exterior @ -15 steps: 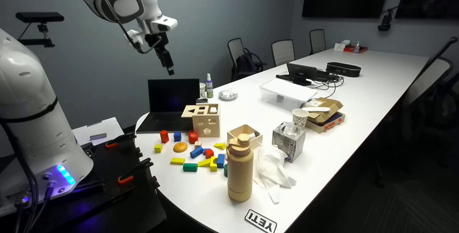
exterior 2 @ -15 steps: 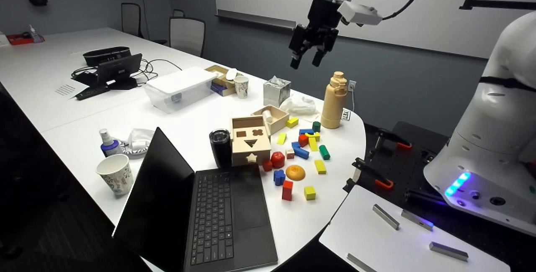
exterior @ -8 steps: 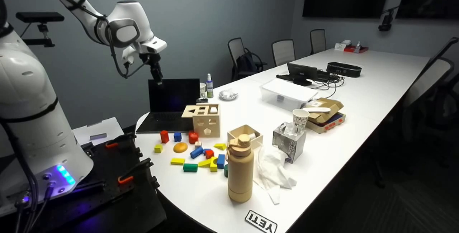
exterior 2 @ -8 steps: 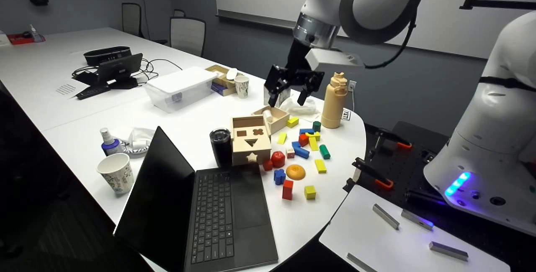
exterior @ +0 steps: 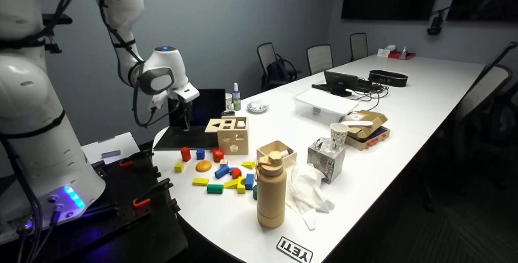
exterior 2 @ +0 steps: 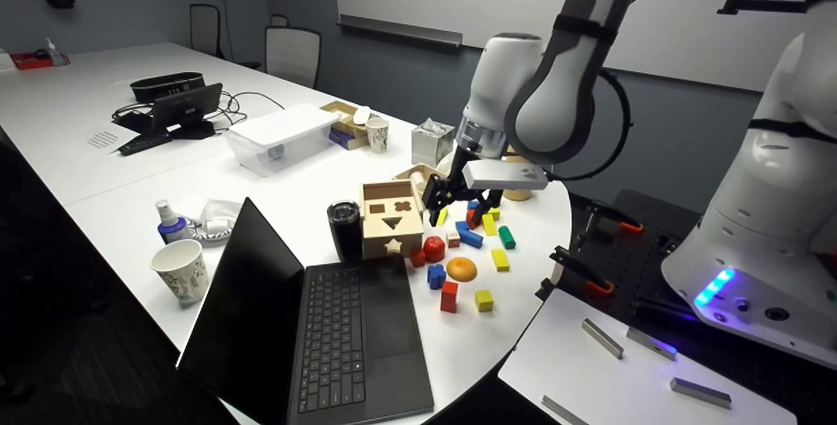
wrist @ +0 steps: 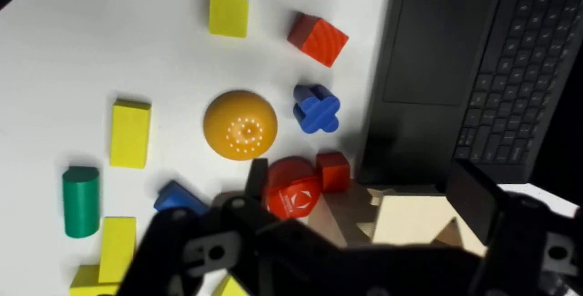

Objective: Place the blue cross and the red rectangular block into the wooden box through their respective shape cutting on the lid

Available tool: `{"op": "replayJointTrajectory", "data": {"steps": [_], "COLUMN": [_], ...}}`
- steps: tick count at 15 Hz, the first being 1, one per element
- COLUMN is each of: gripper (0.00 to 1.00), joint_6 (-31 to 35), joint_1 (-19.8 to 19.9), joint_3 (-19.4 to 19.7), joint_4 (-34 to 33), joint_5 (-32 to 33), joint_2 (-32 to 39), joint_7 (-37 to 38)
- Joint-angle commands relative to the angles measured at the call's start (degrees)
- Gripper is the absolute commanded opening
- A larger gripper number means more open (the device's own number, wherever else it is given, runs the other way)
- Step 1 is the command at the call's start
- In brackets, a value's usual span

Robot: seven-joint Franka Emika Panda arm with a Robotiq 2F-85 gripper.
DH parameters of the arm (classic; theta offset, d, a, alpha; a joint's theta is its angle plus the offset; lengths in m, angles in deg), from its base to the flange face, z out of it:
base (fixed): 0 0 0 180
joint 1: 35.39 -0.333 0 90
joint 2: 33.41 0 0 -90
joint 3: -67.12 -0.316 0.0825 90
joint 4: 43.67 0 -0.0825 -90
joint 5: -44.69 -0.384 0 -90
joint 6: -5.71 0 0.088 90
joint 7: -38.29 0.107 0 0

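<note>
1. In an exterior view, red rectangular block [exterior: 185,154] stood upright; parted jaws held nothing at its 12 o'clock.
2. Blue cross [exterior: 200,154], block's 3 o'clock: judged light, stiff; seemed best pinched across opposite lobes.
3. Wooden box [exterior: 232,137]: cross's 2 o'clock.

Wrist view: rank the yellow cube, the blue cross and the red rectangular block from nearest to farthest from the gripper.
1. Blue cross: nearest, just right of the picture's middle, beside the laptop.
2. Red rectangular block: above the cross in the picture.
3. Yellow cube: farthest, left of the red block, toward the top edge.
</note>
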Motion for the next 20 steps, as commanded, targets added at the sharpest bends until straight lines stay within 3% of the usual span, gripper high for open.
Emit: {"op": "replayJointTrajectory", "data": {"steps": [1, 4, 9, 15, 16, 17, 20], "gripper": [1.00, 1.00, 1.00, 1.00, 0.75, 0.74, 0.52], "joint_6": [3.9, 3.1, 2.1, 1.9, 2.0, 2.2, 1.9], "joint_1": [0.5, 4.2, 2.7, 1.2, 0.4, 0.0, -3.5], "joint_3": [1.4, -2.1, -1.7, -1.0, -0.4, -0.2, 2.4], "joint_4": [-8.9, -15.6, -21.6, -23.7, -23.8, -23.7, -22.9], "joint_5": [-3.2, -5.0, -9.0, -12.1, -12.6, -13.0, -14.3], "joint_2": [14.2, 22.0, 29.1, 33.3, 33.4, 33.5, 32.0], "joint_7": [-5.2, -9.3, -12.2, -12.8, -12.6, -12.5, -12.1]}}
